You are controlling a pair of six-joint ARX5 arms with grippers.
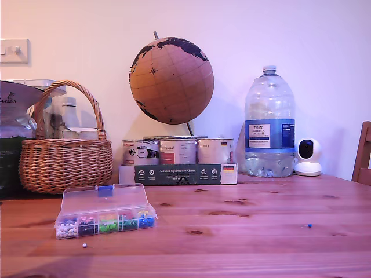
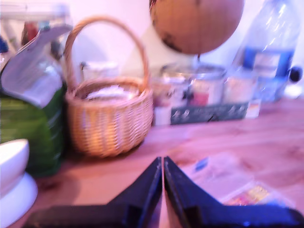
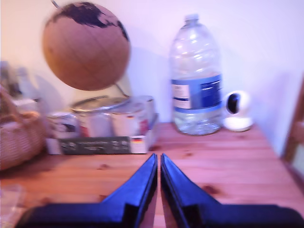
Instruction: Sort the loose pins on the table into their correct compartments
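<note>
**Two pins loose, both grippers clenched on nothing**

While the arms stay out of the exterior view altogether, the wrist views give the close-up: my first gripper [image 2: 163, 161] has its dark jaws pressed together at the tips with nothing between them, and my second gripper [image 3: 158, 159] is clenched the same way, also empty.

Nearest the exterior camera, a white-headed pin [image 1: 84, 245] lies alone on the wooden table [image 1: 243, 243], just in front of the organiser box [image 1: 105, 219] towards the exterior view's left. Well apart from it, over on the exterior view's right, sits the blue-headed pin [image 1: 310, 225], a mere speck on the boards.

The box is clear plastic, lid tipped back and open, with a blue clasp [image 1: 105, 189] on the lid's far edge. Its row of cells shows white, dark, pink, green and blue heads running from the exterior view's left to right. In the first wrist view the box appears only as a blur beside the jaws.

Behind the box stands a wicker basket [image 1: 65, 162] with a tall handle, things tucked inside it, and a green bag [image 2: 31, 118] next to it. Moving towards the middle, three tins [image 1: 177, 151] sit in a dark tray with a printed front, and a cork-coloured globe [image 1: 171, 80] leans over them. Further to the exterior view's right is a big water bottle [image 1: 269, 124] with a blue label, then a small white camera [image 1: 308, 156] against the wall. A wooden chair [image 1: 363, 155] edge cuts in at the exterior view's far right.
</note>
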